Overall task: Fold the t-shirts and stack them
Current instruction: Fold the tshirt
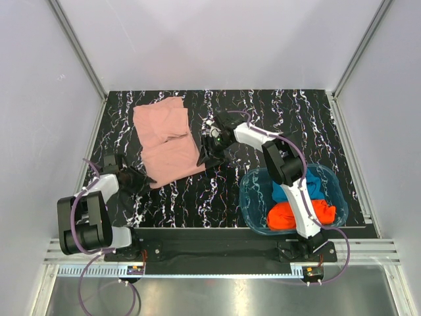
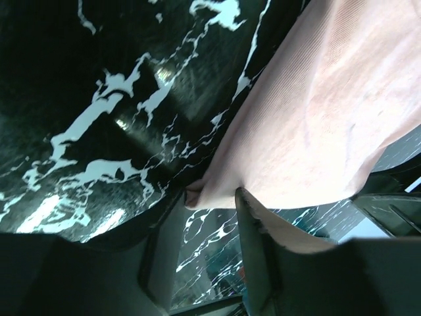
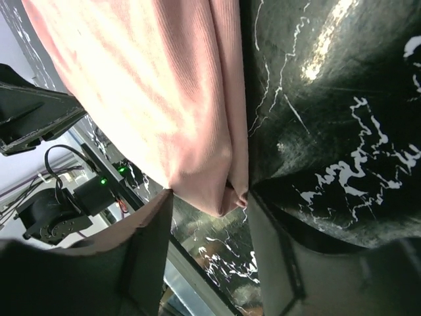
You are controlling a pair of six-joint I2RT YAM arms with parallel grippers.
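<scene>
The dusty-pink t-shirt [image 1: 166, 139] lies folded on the dark marbled table [image 1: 217, 191], left of centre. My left gripper [image 1: 139, 179] is at its near-left corner, and in the left wrist view that gripper [image 2: 206, 195] stands open with the pink corner [image 2: 316, 112] between its fingertips. At the shirt's near-right corner my right gripper [image 1: 206, 157] is low; in the right wrist view it [image 3: 210, 194] is open too, jaws either side of the folded pink corner [image 3: 164, 99]. A blue t-shirt [image 1: 316, 184] and an orange-red t-shirt [image 1: 289, 216] lie bunched in the tub.
The translucent blue plastic tub [image 1: 253, 197] stands at the near right, beside the right arm's base. Grey walls and metal rails enclose the table on three sides.
</scene>
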